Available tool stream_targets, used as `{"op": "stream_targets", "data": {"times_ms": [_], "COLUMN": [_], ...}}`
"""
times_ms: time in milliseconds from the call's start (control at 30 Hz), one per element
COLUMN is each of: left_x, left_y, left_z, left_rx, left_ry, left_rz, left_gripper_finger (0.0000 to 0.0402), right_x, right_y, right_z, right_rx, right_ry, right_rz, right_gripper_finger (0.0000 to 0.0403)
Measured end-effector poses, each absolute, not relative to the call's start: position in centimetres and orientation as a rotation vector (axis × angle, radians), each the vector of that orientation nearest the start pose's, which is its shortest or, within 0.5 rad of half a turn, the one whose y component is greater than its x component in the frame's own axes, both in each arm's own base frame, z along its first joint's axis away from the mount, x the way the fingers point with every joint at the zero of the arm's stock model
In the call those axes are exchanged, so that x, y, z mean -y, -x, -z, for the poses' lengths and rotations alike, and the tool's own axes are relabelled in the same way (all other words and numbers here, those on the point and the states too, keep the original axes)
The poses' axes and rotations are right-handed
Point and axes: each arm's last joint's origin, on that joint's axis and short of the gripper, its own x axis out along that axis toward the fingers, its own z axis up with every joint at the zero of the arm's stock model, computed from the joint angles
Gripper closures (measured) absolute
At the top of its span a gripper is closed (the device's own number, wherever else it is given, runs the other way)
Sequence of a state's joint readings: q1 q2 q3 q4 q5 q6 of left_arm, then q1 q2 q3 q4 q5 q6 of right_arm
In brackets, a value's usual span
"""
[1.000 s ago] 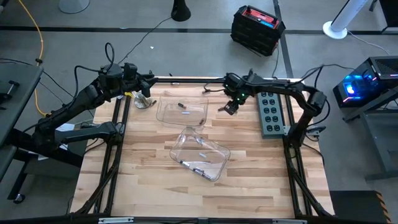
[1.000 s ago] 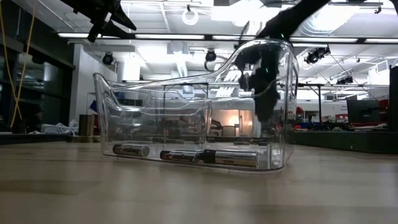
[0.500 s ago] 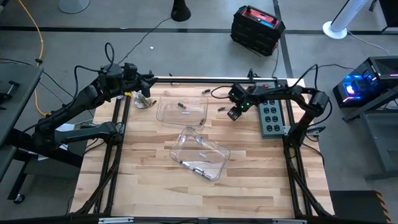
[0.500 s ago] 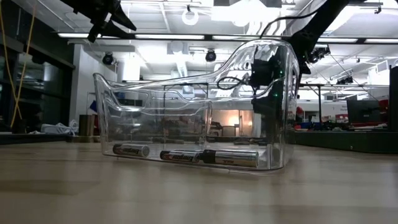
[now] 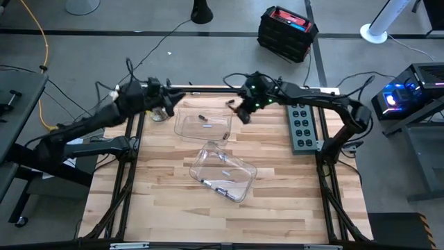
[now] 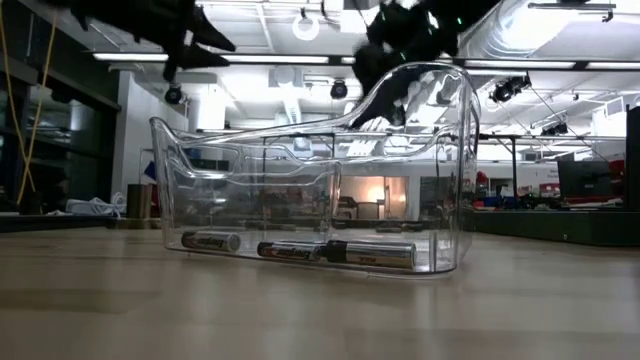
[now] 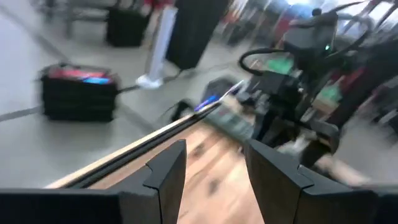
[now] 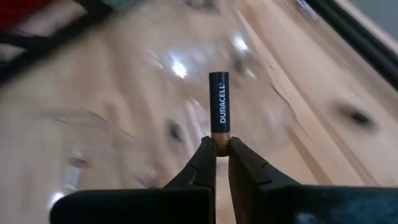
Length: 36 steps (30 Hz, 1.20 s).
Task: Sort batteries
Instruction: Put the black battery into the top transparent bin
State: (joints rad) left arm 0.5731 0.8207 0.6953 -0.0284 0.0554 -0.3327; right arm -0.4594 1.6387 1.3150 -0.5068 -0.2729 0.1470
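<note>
a duracell battery (image 8: 219, 104) is clamped by its copper end between the fingers of the right end effector (image 8: 221, 148), which is held above the counter (image 5: 166, 208) just beside the far clear tray (image 5: 202, 125). more batteries (image 6: 300, 250) are seen in the nearer tray (image 6: 300, 190). the left end effector (image 7: 211, 168) is held with fingers apart, empty, near the counter's far left corner.

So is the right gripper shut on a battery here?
Yes. The right gripper is shut on the copper end of a black cylindrical Duracell battery, which sticks out straight beyond its fingertips.
</note>
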Motion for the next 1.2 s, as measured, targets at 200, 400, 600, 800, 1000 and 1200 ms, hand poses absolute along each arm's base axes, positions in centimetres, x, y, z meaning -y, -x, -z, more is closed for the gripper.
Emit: {"op": "stream_targets", "data": {"times_ms": [200, 400, 600, 800, 1000, 1200], "left_x": [-9.1, -8.8, -8.8, -8.5, -8.4, -8.4], "left_y": [-16.5, -16.2, -16.2, -15.8, -15.6, -15.6], "left_z": [-24.6, -23.3, -23.4, -23.9, -24.2, -24.1], "left_rx": [0.071, 0.081, 0.090, 0.116, 0.128, 0.119], "left_ry": [0.613, 0.678, 0.676, 0.667, 0.644, 0.647], "left_rz": [-0.441, -0.432, -0.430, -0.415, -0.410, -0.413], "left_gripper_finger": [0.0243, 0.0243, 0.0243, 0.0243, 0.0243, 0.0243], "right_x": [12.8, 12.1, 13.5, 17.0, 19.8, 20.0], "right_y": [-35.9, -38.5, -38.1, -35.1, -31.6, -29.8], "right_z": [-26.5, -24.3, -27.3, -30.3, -26.3, -21.3], "right_rx": [-0.776, -0.749, -0.776, -0.971, -1.195, -1.276], "right_ry": [-0.423, -0.447, -0.338, -0.266, -0.235, -0.086], "right_rz": [0.132, 0.155, 0.210, 0.505, 0.359, 0.119], "right_gripper_finger": [0.0398, 0.0350, 0.0244, 0.0191, 0.0188, 0.0188]}}
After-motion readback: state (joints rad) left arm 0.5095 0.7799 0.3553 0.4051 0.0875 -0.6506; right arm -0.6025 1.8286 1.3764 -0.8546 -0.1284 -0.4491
